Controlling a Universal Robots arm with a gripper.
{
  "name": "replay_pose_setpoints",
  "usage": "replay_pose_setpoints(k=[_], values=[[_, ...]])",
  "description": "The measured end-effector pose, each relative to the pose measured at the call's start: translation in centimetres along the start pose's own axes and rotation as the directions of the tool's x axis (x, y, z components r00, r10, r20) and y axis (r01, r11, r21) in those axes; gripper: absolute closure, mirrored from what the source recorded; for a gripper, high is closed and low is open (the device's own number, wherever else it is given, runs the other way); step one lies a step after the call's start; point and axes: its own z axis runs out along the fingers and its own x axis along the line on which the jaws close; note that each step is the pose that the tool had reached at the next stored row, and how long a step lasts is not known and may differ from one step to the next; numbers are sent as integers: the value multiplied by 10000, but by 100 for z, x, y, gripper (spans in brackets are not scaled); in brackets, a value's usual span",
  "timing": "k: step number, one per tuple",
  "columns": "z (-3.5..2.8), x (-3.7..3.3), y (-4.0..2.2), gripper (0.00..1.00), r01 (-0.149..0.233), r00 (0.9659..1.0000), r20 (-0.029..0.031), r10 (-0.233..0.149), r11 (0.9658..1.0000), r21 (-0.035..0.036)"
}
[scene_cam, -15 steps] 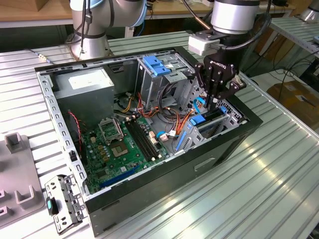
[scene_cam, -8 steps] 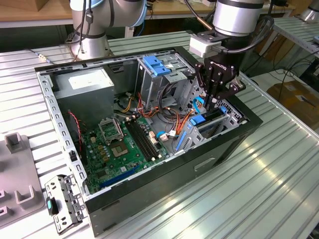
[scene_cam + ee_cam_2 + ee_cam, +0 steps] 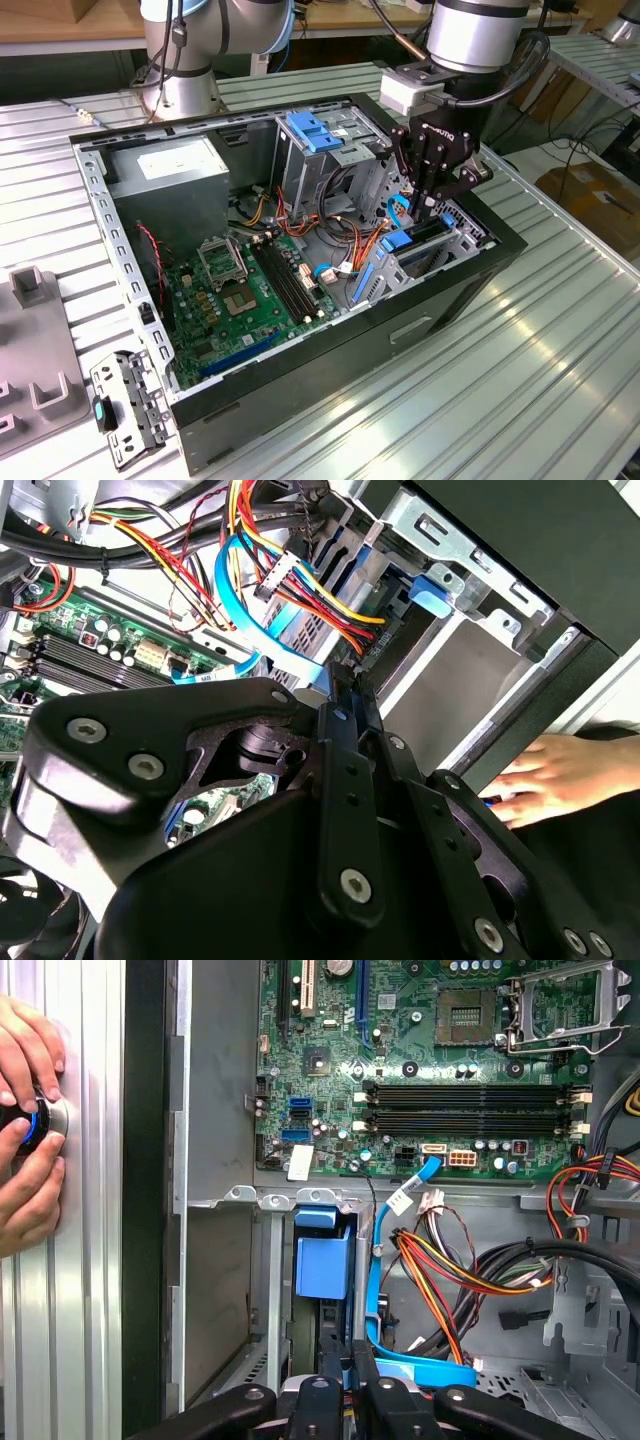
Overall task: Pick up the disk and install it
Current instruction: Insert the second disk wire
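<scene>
Hovering over the blue-framed disk (image 3: 322, 1265), the black claw (image 3: 428, 195) stands narrowed.

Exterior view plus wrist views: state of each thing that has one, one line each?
Case: side open, lying flat on the table.
Tool: down inside the case at the drive cage, fingers together.
Disk: on edge in the cage slot, blue carrier showing, below the tool.
CPU socket: empty, bracket open.
RAM slots: empty.
Blue cable: not plugged into the board, loose curve.
Hands: on a knob outside the case.
</scene>
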Motion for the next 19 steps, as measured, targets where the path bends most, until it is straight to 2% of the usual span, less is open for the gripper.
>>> replay_pose_setpoints(k=[10, 14, 15, 16, 17, 18, 19], values=[[0, 1, 0, 84, -1, 10000, 5, 1, 10000, 0], [6, 28, 1, 84, -1, 10000, 18, 1, 10000, 0], [6, 34, 0, 84, -3, 9999, 119, 3, 10000, 2], [9, 44, 0, 84, -7, 9996, 266, 7, 10000, 4], [11, 57, 1, 84, -11, 9993, 378, 11, 10000, 5], [15, 76, 1, 84, -14, 9990, 457, 14, 10000, 6], [21, 100, 2, 84, -15, 9987, 502, 15, 10000, 8]])
